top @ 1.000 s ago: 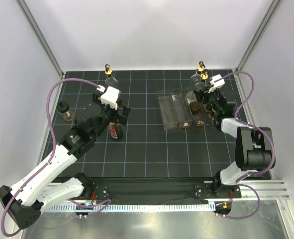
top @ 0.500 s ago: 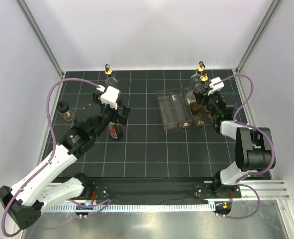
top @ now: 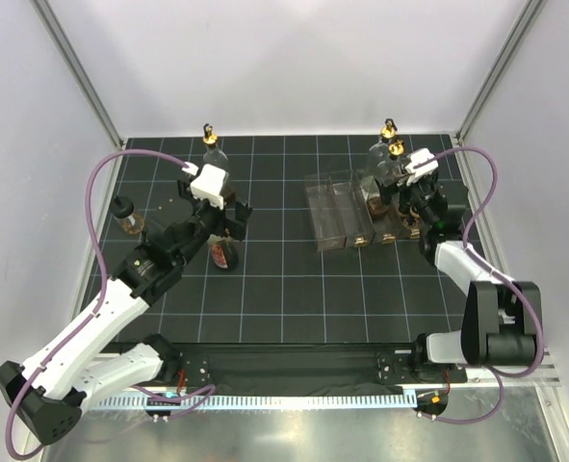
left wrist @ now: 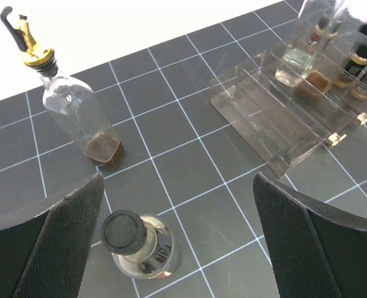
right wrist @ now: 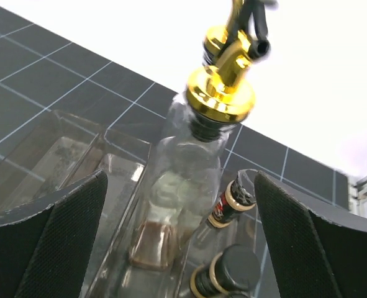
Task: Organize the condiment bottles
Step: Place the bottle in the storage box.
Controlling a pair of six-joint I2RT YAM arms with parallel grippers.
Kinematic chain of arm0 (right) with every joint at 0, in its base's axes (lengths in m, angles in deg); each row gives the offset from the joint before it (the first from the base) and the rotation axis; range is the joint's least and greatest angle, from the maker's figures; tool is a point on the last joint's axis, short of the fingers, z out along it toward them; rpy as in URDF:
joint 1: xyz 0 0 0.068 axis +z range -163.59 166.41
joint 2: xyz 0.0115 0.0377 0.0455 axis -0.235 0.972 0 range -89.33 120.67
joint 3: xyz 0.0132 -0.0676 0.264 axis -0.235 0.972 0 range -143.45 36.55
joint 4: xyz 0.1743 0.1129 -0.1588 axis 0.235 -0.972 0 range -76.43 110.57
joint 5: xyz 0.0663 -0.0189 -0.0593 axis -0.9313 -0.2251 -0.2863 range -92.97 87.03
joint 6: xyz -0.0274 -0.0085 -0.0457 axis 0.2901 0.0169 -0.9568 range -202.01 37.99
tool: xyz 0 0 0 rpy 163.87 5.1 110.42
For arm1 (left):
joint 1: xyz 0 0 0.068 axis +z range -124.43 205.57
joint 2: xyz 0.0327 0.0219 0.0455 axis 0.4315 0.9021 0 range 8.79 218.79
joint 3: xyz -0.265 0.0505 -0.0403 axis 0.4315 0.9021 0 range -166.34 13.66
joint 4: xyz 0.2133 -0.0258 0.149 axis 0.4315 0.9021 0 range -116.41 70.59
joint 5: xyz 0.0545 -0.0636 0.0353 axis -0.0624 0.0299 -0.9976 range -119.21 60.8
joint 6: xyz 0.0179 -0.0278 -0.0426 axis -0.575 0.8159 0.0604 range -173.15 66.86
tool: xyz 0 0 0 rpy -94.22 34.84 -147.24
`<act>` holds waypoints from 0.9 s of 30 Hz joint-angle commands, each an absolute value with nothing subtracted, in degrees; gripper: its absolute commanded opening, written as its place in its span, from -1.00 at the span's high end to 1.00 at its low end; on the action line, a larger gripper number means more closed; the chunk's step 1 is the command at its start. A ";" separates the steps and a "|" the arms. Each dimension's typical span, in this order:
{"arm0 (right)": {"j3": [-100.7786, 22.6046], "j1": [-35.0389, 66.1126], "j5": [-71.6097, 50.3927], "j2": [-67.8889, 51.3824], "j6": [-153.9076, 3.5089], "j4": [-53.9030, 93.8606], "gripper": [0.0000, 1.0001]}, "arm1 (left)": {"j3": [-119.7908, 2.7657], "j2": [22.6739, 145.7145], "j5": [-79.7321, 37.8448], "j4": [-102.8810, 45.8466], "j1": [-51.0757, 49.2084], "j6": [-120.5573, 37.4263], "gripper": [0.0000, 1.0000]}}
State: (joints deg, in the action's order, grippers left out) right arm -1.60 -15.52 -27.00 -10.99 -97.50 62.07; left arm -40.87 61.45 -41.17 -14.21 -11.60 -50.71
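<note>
Heads up: your right fingers just let go. A second ago they're closed in on the tall clear glass bottle with the gold pourer top. Now they're spread wide and it stands free between them, touching neither pad. It's upright in a slot of the clear plastic divided rack, with small dark black-capped bottles one slot over toward the right pad. I'd call that one placed, so back out straight and don't clip the pourer. Your left fingers are wide open too, holding nothing, hanging over a short dark-capped bottle just inside the left pad. Probably next.
</note>
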 commanded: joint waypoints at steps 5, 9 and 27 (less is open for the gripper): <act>-0.81 -15.44 -29.95 -24.62 -103.81 44.43 -0.99 | -43.64 62.22 -39.75 -16.13 -9.07 -46.47 -0.99; -3.61 -15.44 -31.88 -29.12 -105.21 30.80 -0.99 | -44.44 63.19 -39.58 -15.52 -7.66 -45.33 -0.99; -14.08 -15.44 -52.36 -36.86 -104.17 -6.41 -0.99 | -51.82 70.92 -34.57 -13.32 3.49 -38.12 -1.00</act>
